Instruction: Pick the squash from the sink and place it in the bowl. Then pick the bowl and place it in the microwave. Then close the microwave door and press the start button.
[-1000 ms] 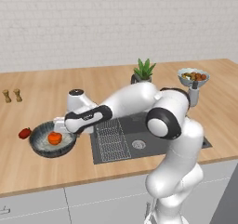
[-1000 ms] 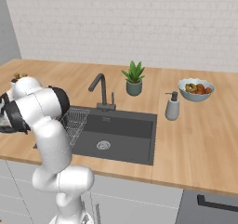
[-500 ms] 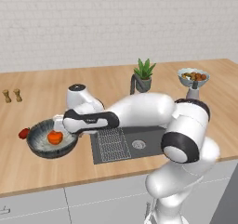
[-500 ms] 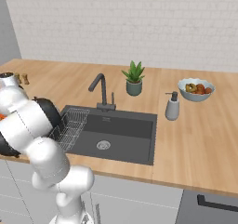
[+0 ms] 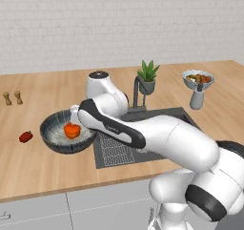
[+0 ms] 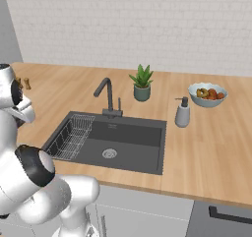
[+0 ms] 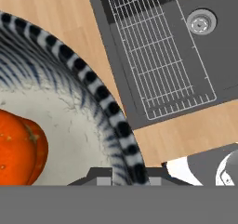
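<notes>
The dark ribbed bowl [image 5: 53, 137] with a speckled whitish inside sits left of the sink [image 5: 177, 113]. The small orange-red squash [image 5: 71, 130] lies inside it. My gripper [image 5: 86, 125] is at the bowl's right rim, with the arm stretched over the sink's left half. In the hand view the striped rim of the bowl [image 7: 100, 100] runs down between the fingertips of my gripper [image 7: 123, 179], which is shut on it, and the squash [image 7: 18, 148] fills the lower left. The sink [image 6: 129, 141] holds a wire rack [image 6: 74, 135] and a round drain [image 6: 109, 153].
A dark red pepper [image 5: 25, 136] lies on the counter left of the bowl. Two small shakers [image 5: 12, 98] stand at the far left. Behind the sink are a faucet [image 6: 106, 93], a potted plant [image 6: 142, 82], a soap dispenser [image 6: 182, 113] and a fruit bowl [image 6: 207, 94].
The bowl with the squash has shifted right and up in the left base view, with the gripper on its rim. The arm has swung closer to the camera and folded over the sink.
</notes>
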